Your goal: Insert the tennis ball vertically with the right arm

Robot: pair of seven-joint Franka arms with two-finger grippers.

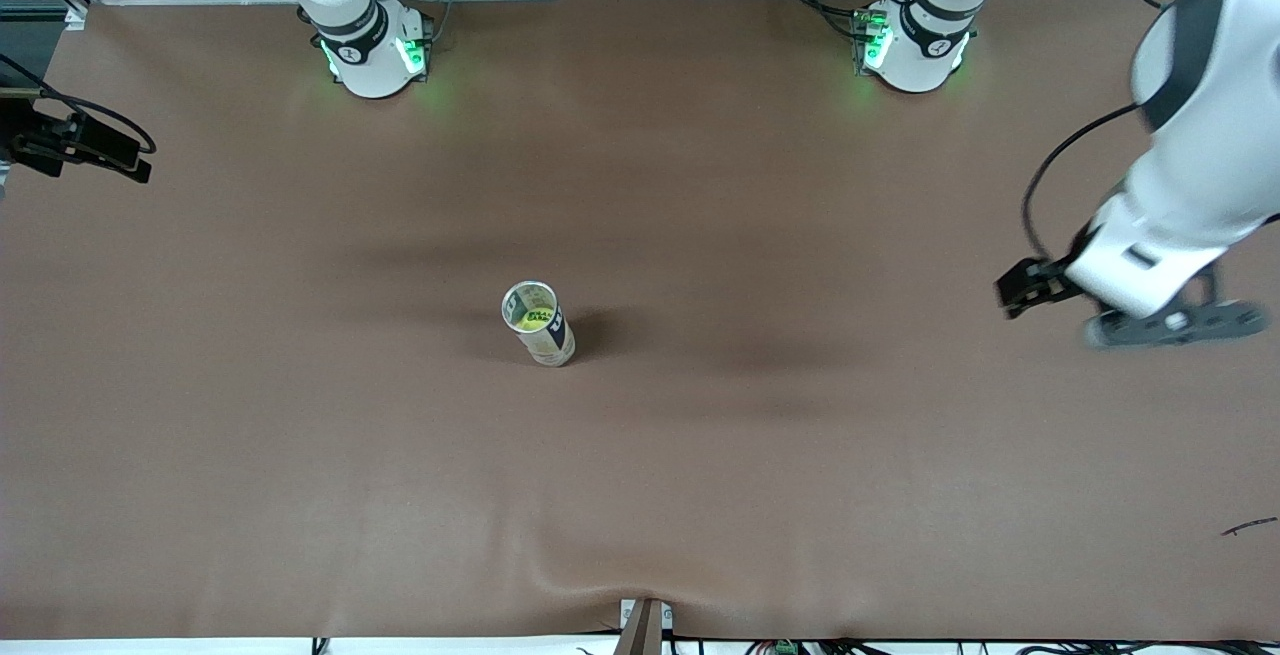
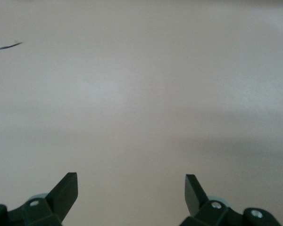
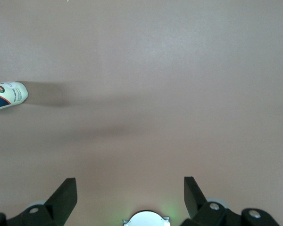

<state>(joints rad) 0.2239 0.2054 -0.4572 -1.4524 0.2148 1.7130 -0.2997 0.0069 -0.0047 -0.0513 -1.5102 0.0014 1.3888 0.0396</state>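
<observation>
Ball (image 1: 537,317) sits half-hidden inside upright can (image 1: 540,324); both tools open.

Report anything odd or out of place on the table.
Nothing is spilled or tipped. The can stands upright with the ball already inside. One small dark scrap lies near the left arm's end of the table.

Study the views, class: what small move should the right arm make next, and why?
Probably none beyond staying parked: the tennis ball already sits inside the upright can mid-table, and the right gripper hangs open and empty over bare table. The left gripper is open too.
</observation>
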